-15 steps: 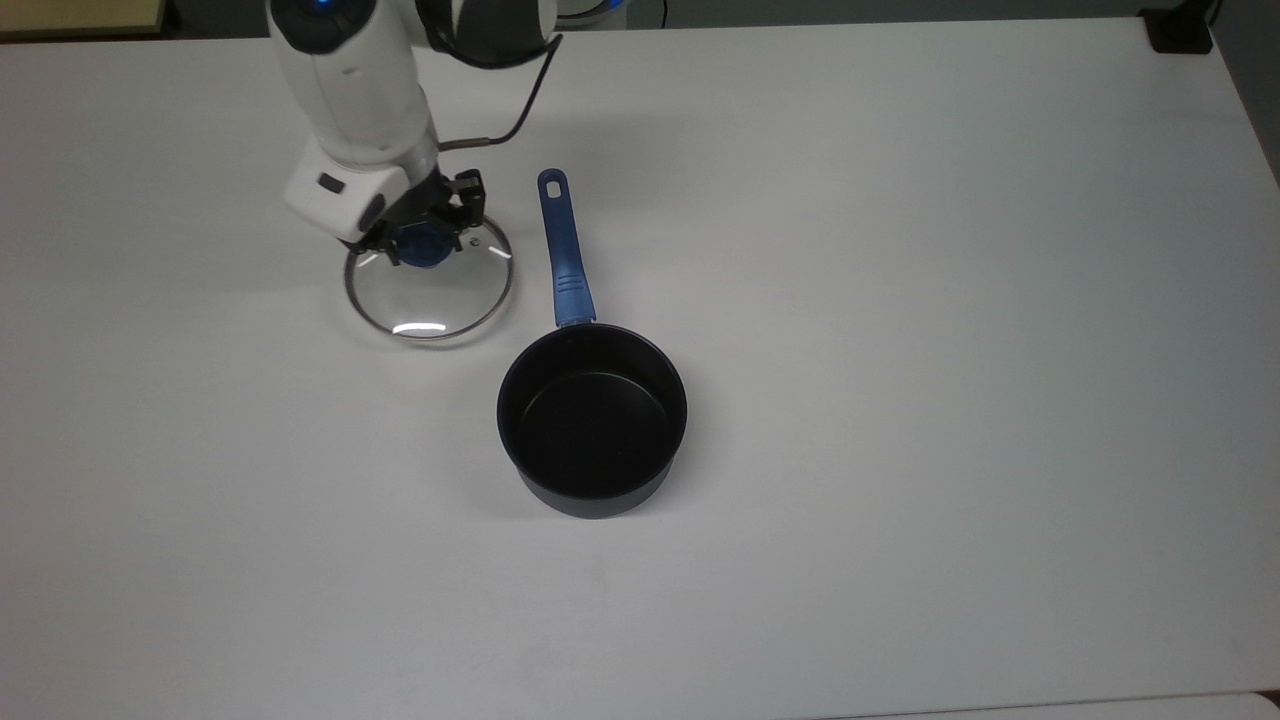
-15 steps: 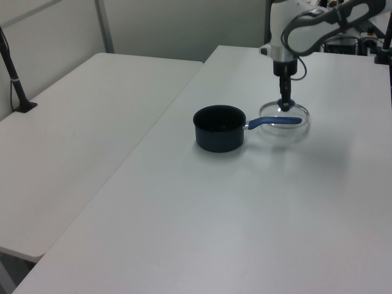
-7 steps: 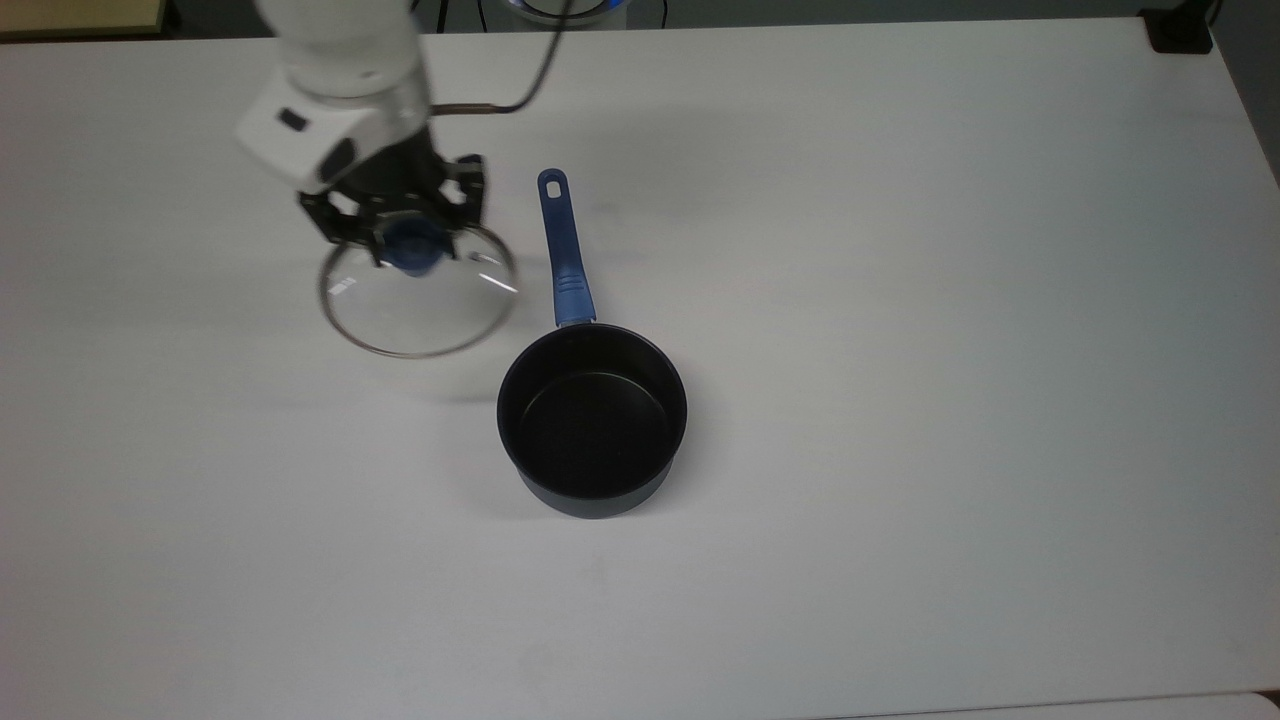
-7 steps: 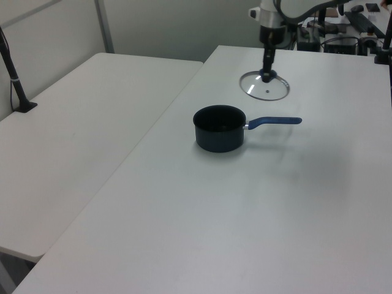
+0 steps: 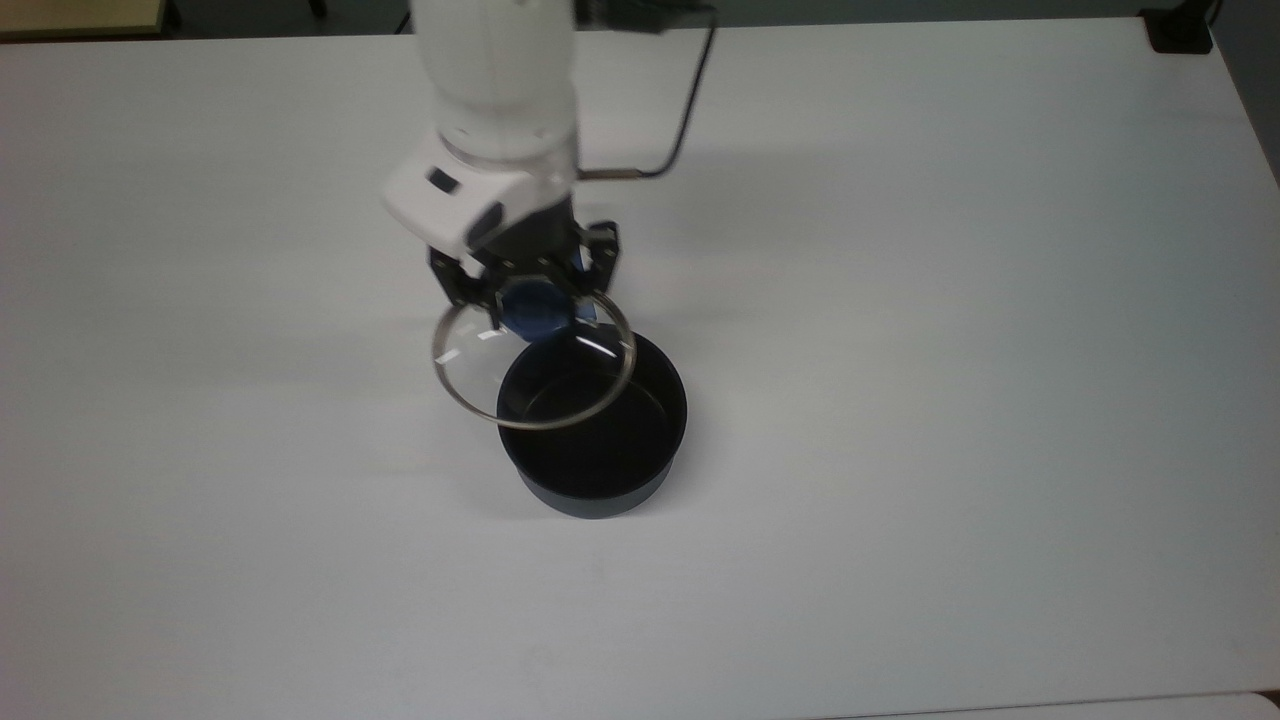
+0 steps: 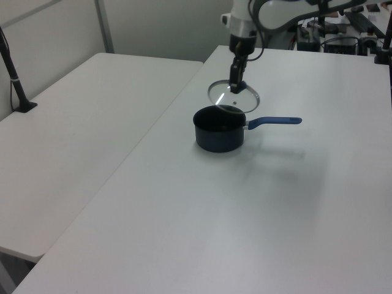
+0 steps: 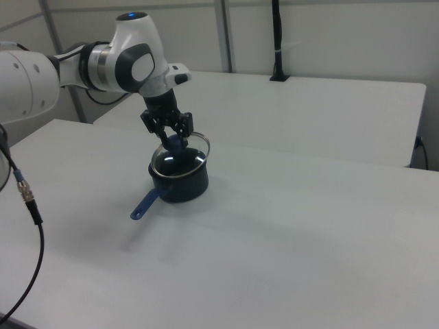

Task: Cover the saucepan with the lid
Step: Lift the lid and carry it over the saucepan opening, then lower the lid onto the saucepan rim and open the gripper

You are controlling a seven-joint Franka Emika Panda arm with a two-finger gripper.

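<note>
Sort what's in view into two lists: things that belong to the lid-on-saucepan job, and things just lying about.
Belongs to the job:
- lid, held by its blue knob, in the air above the pan
- saucepan, open, standing on the white table
- gripper, shut on the knob

Just lying about:
- black post on the neighbouring table
- dangling cable

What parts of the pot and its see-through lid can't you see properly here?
- Saucepan handle, top view: covered by the gripper and the lid's blue knob.
- Lid lettering and vent hole, right view: too small to make out.
- Part of the saucepan's black inside, top view: seen only through the glass, with glare on it.
- Far rim of the saucepan, left view: the lid hangs in front of it.
</note>
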